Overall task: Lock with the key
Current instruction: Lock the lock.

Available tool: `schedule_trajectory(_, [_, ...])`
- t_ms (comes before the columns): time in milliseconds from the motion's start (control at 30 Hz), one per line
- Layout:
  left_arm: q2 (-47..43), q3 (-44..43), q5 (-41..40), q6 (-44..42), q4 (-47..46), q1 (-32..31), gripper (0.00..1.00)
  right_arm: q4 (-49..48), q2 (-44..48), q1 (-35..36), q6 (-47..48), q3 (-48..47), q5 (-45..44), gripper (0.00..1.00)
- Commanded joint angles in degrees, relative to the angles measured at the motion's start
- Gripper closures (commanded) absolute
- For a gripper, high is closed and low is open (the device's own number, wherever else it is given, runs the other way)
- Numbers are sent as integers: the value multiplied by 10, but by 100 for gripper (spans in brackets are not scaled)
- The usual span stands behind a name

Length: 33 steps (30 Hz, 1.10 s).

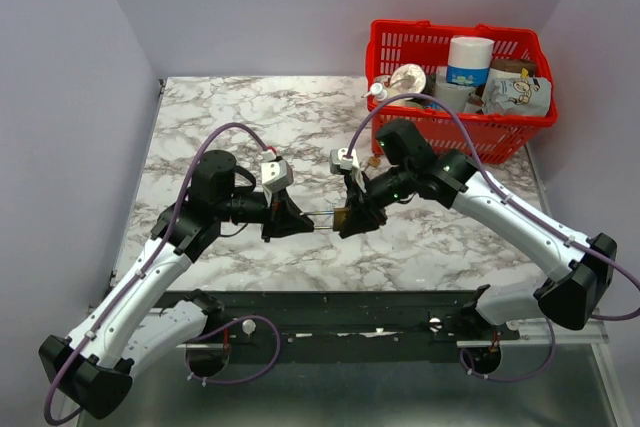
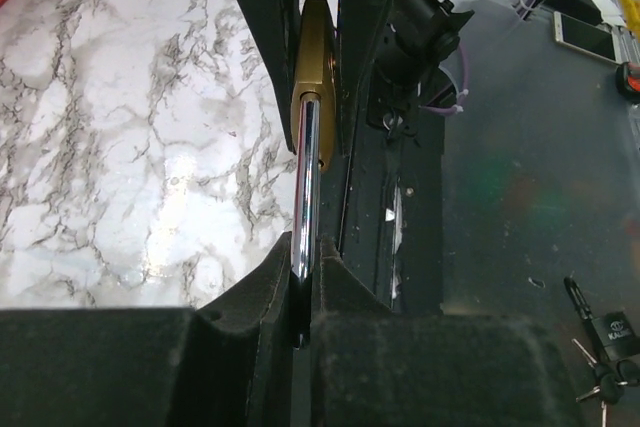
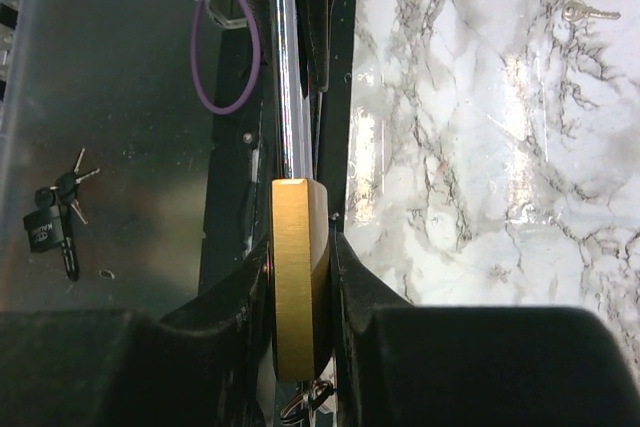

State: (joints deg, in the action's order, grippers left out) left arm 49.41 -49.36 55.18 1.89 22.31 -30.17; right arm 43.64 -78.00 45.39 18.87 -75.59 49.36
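Hanging in mid-air above the bench (image 1: 260, 127), the padlock (image 1: 340, 218) is being held at both ends — the left gripper (image 1: 303, 219) is pinching its slick, rigid chrome shackle (image 2: 307, 177), the right gripper (image 1: 352, 218) is clamping the heavy-looking brass body (image 3: 297, 287) across its flat faces, likely the surest hold.
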Motion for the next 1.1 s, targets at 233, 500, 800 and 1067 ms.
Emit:
schedule_trajectory(233, [54, 23, -46, 84, -198, -93, 100, -205, -42, 52, -84, -57, 64, 99])
schedule_trajectory(500, [71, 30, -58, 103, -248, -124, 100, -226, -60, 64, -108, -91, 72, 99])
schedule_trajectory(800, [41, 10, -41, 61, -172, -90, 100, -204, -40, 70, -95, -53, 44, 99])
schedule_trajectory(1067, [44, -48, -9, 35, -101, 42, 100, -151, 6, 65, -48, 23, -6, 99])
